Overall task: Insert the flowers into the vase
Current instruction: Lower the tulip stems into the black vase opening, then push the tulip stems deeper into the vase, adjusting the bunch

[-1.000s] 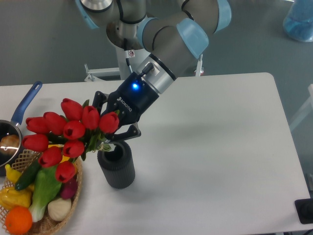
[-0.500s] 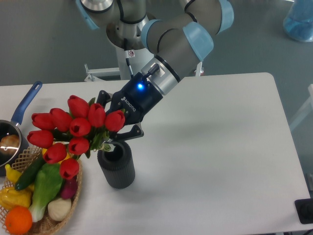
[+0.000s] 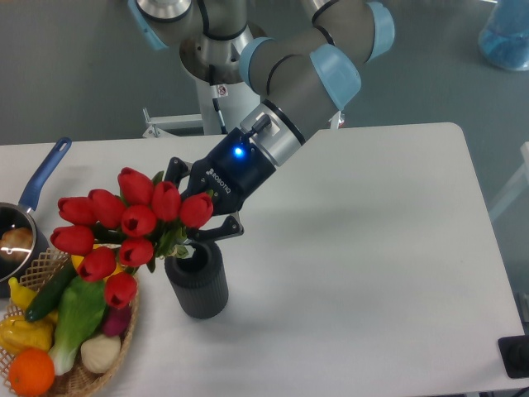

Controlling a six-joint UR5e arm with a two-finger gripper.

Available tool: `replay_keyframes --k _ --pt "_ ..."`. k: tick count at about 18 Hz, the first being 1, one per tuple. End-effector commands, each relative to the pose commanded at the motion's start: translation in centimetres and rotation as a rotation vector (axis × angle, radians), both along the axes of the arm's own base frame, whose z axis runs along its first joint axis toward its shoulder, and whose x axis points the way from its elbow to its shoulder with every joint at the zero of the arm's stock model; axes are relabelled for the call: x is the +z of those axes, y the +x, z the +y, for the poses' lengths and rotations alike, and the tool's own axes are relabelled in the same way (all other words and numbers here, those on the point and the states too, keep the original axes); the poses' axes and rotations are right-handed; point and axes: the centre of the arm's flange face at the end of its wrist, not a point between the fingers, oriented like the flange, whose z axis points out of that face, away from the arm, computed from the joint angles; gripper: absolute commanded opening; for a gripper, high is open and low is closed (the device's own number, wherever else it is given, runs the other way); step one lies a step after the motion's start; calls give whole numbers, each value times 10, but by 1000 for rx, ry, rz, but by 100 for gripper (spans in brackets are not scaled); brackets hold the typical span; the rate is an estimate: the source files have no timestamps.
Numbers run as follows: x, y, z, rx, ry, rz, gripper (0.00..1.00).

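Gripping smooth red flowers point(image 3: 124, 227) over ribbed cylindrical vase point(image 3: 198, 285).

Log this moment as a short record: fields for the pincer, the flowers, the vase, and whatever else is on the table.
pincer: shut on the flowers, just above the vase mouth
flowers: red tulips, bunch tilted with heads leaning left over the basket; stem ends at the vase mouth, depth inside cannot be told
vase: dark, ribbed, upright on the table
basket: wicker, lower left, holding plastic vegetables and fruit
saucepan: blue handle, left edge, partly out of view
table: white
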Motion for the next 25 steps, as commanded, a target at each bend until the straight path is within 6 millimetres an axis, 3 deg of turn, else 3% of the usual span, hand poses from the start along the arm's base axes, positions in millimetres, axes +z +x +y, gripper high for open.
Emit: replay_keyframes --k 12,17,25 --pt "-34 -1 -13 -11 -2 -14 27" --pt "-61 0 -26 -26 12 2 27" --pt "-66 -1 -31 -42 61 -14 27"
